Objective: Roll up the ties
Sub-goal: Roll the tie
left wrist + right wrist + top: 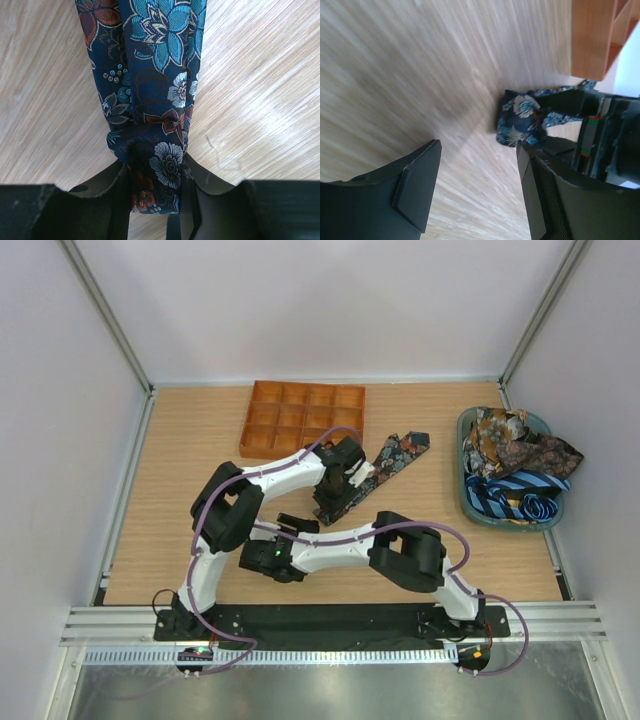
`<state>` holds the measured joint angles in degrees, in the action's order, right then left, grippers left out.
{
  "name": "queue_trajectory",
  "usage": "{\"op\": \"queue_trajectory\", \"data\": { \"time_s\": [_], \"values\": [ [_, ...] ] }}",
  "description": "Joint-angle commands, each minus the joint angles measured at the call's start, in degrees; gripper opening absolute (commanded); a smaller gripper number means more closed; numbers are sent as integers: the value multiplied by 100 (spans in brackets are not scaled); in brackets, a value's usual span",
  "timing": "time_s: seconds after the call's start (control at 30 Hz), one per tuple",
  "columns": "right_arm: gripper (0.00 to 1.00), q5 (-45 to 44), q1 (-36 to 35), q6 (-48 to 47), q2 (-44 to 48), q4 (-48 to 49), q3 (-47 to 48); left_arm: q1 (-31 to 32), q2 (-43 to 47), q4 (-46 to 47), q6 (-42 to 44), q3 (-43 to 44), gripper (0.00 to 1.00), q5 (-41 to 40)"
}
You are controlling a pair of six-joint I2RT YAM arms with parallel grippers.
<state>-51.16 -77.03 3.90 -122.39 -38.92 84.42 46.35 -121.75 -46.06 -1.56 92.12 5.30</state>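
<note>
Wood table [170,540] carries the floral tie [398,455]; its long axis runs diagonally from the bunched near end out to the far right. That near end is clamped in the left gripper [155,170], the farther arm. Just beside it, the right gripper [477,150] gapes empty, bunch ahead of its fingers

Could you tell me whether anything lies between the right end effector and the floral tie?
Nothing visible does: only bare table lies between the open right end effector and the tie, whose end the left end effector grips.
</note>
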Motion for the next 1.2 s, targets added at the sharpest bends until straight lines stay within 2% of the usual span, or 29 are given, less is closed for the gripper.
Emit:
{"op": "queue_trajectory", "data": {
  "time_s": [0.0,0.17,0.47,0.83,0.93,1.17],
  "values": [
    [70,-456,74,-100,-205,-625,557,-38,-455,-764,-125,-220,33,164],
    [72,-895,136,-345,-531,-696,698,-38,-463,-799,-125,-177,33,173],
    [72,-764,391,-373,-646,-547,540,-38,-604,-1132,-160,43,33,243],
    [71,-685,496,-100,-989,-872,531,-38,-709,-1757,-213,395,36,147],
    [68,-659,540,40,-1068,-1039,567,-38,-709,-1862,-213,448,37,50],
    [42,-457,549,207,-1112,-1188,646,-47,-683,-1836,-213,448,39,-20]
  ]
}}
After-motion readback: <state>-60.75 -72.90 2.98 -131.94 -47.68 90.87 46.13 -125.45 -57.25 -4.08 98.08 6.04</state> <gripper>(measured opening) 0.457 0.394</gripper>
